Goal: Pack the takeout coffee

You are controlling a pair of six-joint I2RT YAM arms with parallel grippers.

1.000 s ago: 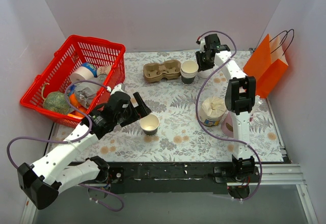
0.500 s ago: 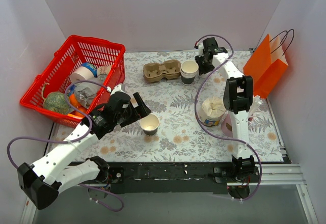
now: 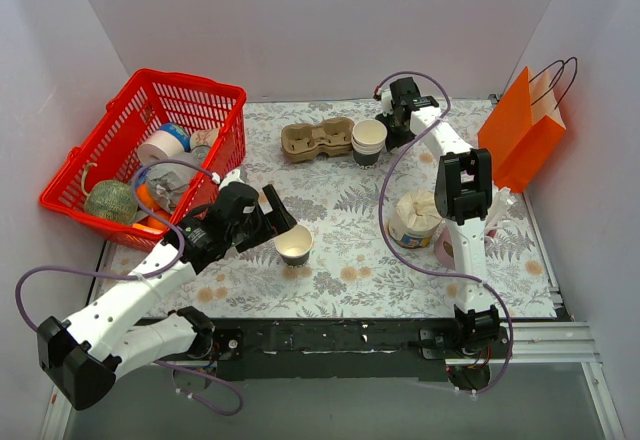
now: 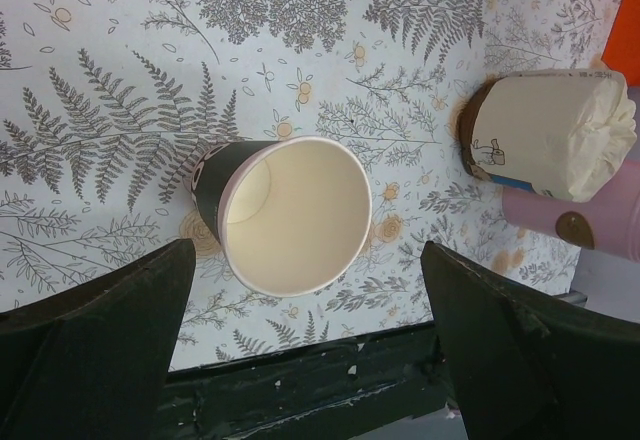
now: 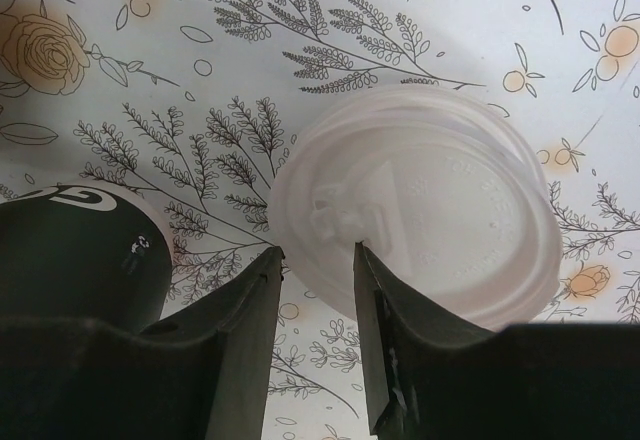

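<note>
Right wrist view showing right end effector (image 5: 317, 252), fingers partly apart, nosing at lid (image 5: 430, 210) rim, having come down beside far cup stack (image 3: 370, 140). Left end effector (image 4: 307, 248) standing wide around lidless cup (image 4: 295, 215), near centre. Lidded coffee not showing; capping seemingly pending.

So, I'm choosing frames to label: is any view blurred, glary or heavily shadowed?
Top external: evenly lit, sharp, only soft shadows. Left wrist: the lidless cup is crisp, the near fingers dark. Right wrist: the white lid is soft-edged and washed out.
</note>
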